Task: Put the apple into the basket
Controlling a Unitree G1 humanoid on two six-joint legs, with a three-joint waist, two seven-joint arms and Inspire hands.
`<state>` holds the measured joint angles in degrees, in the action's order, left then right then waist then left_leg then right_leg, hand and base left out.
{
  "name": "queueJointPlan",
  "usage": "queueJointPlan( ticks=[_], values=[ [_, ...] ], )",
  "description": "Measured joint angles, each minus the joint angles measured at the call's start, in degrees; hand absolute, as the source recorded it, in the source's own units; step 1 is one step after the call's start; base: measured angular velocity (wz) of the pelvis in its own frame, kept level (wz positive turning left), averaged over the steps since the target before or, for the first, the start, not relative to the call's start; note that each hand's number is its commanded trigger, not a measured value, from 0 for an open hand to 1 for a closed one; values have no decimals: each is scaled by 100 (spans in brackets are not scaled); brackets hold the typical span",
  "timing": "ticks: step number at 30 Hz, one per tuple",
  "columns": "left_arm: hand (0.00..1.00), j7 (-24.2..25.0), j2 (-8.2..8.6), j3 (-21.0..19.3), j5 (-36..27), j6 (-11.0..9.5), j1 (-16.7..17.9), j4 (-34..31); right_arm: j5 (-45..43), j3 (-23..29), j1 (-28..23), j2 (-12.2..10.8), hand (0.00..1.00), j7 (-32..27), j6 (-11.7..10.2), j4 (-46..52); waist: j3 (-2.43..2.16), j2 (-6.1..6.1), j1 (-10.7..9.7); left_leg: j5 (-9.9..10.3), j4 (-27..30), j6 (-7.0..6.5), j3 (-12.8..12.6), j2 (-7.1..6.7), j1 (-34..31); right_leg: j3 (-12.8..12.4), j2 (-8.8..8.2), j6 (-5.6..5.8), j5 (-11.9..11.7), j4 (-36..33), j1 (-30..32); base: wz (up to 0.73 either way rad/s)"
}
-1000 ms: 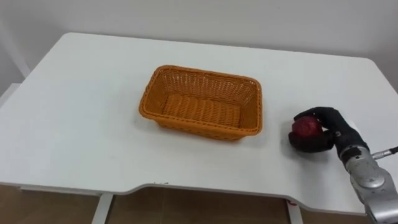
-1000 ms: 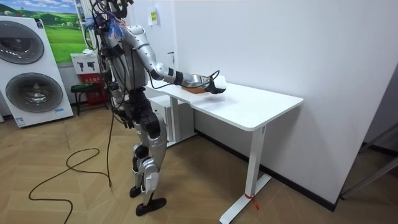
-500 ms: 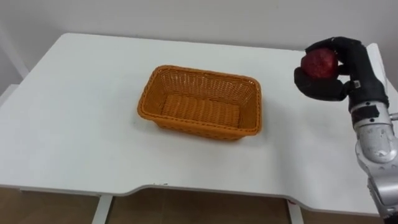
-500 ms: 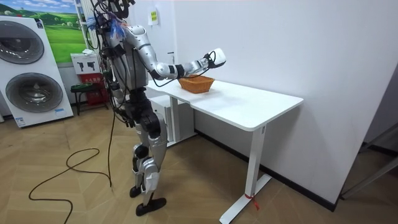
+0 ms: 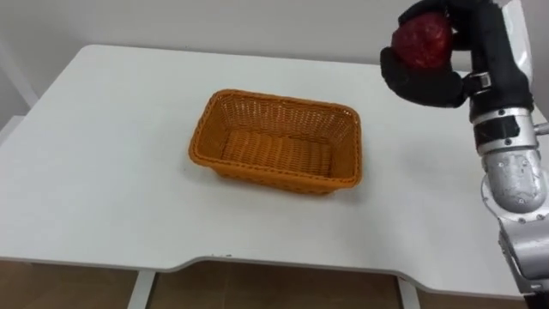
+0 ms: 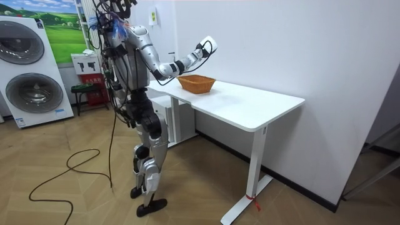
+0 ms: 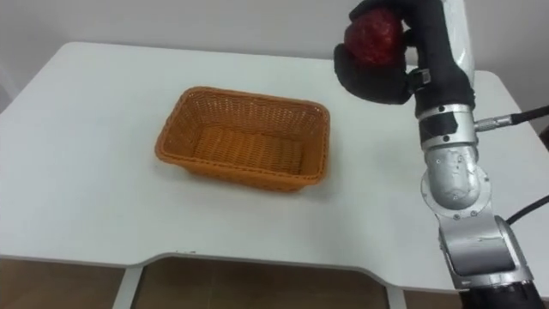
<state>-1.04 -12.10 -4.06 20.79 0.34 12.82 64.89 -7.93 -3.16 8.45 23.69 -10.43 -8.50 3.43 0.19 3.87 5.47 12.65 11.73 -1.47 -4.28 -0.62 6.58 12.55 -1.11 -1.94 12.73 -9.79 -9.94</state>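
Right robot hand [image 5: 429,81], fingers curled round the apple [image 5: 422,40], has risen higher and shifted toward the basket [image 5: 273,178]

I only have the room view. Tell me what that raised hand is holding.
Observer: A red apple. The right hand has its fingers curled round it.
Operator: Report what's inside the basket.
Observer: Nothing. The eye views look down into the basket, and its woven bottom is bare.
Operator: Say whether the apple is over the basket.
Observer: Not yet. In both eye views it is held in the air to the right of the basket's right rim.
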Motion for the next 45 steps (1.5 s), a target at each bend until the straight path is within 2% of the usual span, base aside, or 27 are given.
queueJointPlan(
  ticks=[6,11,12,13,14,15,22,27,37,45],
  values=[
    [0,12,-14,209,6,4,-34,70,-236,-526,-1,-17,100,291,64,0,15,-5,141,-1,-4,0,-21,6,1,-39,4,1,-1,4,19,-2],
    [0,160,-20,251,-1,2,-60,42,-375,-812,6,-39,98,778,110,46,-1,24,277,-3,0,-4,-20,1,-83,-45,1,7,-5,-6,85,0],
    [0,179,-19,255,3,1,-61,43,-386,-826,9,-44,85,823,110,74,-1,25,282,-4,0,-6,-19,0,-87,-40,0,9,-6,-3,86,4],
    [0,197,-14,271,5,0,-57,47,-404,-866,10,-47,56,898,111,159,1,23,286,-6,-1,-9,-19,-3,-89,-34,-2,11,-8,2,86,4],
    [0,218,-15,294,4,0,-49,49,-409,-905,14,-51,7,949,111,252,7,14,289,-7,-2,-11,-11,-5,-94,-23,-5,12,-8,2,85,3],
    [0,230,-16,308,6,0,-50,49,-410,-914,14,-58,0,976,110,292,8,12,289,-8,-5,-12,-9,-7,-95,-12,-7,12,-8,4,85,3],
    [0,285,-16,318,6,-23,-74,49,-495,-918,18,-169,0,1074,107,416,31,-11,291,-10,-23,-16,19,-9,-103,15,-10,13,-8,12,92,0],
    [0,292,-15,319,9,-24,-83,46,-616,-921,18,-322,0,1074,107,416,28,-5,295,-10,-17,-16,21,-7,-105,5,-9,13,-8,10,97,0],
    [0,282,-15,317,16,-44,-84,45,-614,-923,17,-337,0,1075,103,417,5,33,272,-10,-10,-16,26,-9,-112,-19,-7,14,-9,4,92,0],
    [0,259,-11,314,15,-44,-21,50,-547,-881,-2,-337,0,1043,90,422,11,12,232,-10,-4,-17,-19,-8,-77,-50,-6,21,-14,5,79,0]
  ],
)
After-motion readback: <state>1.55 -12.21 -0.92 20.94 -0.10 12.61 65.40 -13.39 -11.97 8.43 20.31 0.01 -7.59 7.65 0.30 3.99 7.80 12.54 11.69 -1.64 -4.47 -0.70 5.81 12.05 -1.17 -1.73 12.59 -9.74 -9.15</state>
